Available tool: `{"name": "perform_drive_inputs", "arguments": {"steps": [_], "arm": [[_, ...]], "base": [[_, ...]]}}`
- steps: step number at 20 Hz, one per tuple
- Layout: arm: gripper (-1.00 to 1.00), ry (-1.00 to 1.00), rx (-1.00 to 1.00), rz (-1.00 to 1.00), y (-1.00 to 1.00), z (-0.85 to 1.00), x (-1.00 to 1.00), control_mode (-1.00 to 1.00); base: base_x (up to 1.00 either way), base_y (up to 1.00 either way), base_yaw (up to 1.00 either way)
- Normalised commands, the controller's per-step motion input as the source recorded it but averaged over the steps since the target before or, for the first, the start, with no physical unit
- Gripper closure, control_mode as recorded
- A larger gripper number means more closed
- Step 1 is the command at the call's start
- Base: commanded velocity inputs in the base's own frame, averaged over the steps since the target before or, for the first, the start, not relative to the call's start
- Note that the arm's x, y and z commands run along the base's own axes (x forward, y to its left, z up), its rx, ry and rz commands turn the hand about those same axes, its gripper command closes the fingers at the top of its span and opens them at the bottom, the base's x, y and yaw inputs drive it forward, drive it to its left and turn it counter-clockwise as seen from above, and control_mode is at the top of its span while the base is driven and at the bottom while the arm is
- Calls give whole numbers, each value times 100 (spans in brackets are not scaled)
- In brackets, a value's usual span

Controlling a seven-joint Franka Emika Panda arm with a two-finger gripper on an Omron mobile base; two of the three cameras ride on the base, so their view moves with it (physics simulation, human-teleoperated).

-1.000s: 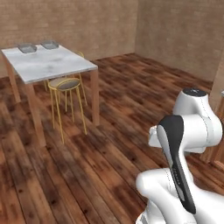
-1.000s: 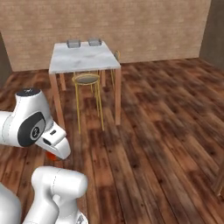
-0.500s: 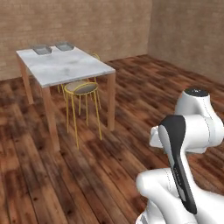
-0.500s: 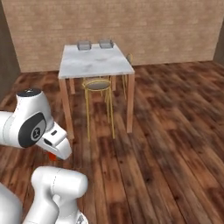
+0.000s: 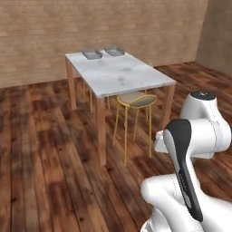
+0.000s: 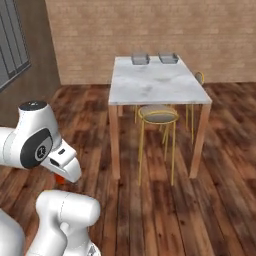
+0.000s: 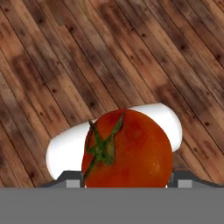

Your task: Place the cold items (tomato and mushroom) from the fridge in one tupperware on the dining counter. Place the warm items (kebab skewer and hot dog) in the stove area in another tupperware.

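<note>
In the hand view we see the tomato point(image 7: 127, 148) very close to the camera, red and glossy, with a green stem that runs from its top down its left side. It sits at the bottom of that view, where the finger tips rise, and the jaws pinch it between them; the tips themselves are mostly hidden behind it. Under the tomato there is wooden floor point(image 7: 52, 65) of dark brown planks. In the right base view we notice a small red spot point(image 6: 59, 178) just under the white hand of the arm, and this is the same tomato.

The dining counter point(image 5: 118, 74) stands ahead of the robot in both base views. It is a white marble slab with grey veins on wooden legs. At its far end lie the two tupperware trays, grey and shallow, side by side and a little apart: in the left base view one point(image 5: 92, 54) is to the left and the other point(image 5: 114, 51) to the right. We cannot tell if something lies in them, they are too small.

A yellow-framed stool point(image 5: 137, 100) with a round seat stands at the near right side of the counter, partly under the slab. A second stool point(image 6: 199, 78) shows at the far right edge of the counter. Behind the counter there is a brick wall point(image 6: 150, 30)
</note>
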Motion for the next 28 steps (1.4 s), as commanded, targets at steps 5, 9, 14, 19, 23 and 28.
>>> {"name": "perform_drive_inputs", "arguments": {"steps": [5, 9, 14, 19, 23, 28], "arm": [[100, 0, 0, 0, 0, 0, 0, 100], [100, 0, 0, 0, 0, 0, 0, 100], [100, 0, 0, 0, 0, 0, 0, 100], [100, 0, 0, 0, 0, 0, 0, 100], [100, 0, 0, 0, 0, 0, 0, 100], [100, 0, 0, 0, 0, 0, 0, 100]], "base": [[100, 99, 33], [100, 73, 28], [100, 37, 21], [100, 37, 15], [100, 58, 8], [100, 72, 2]]}}
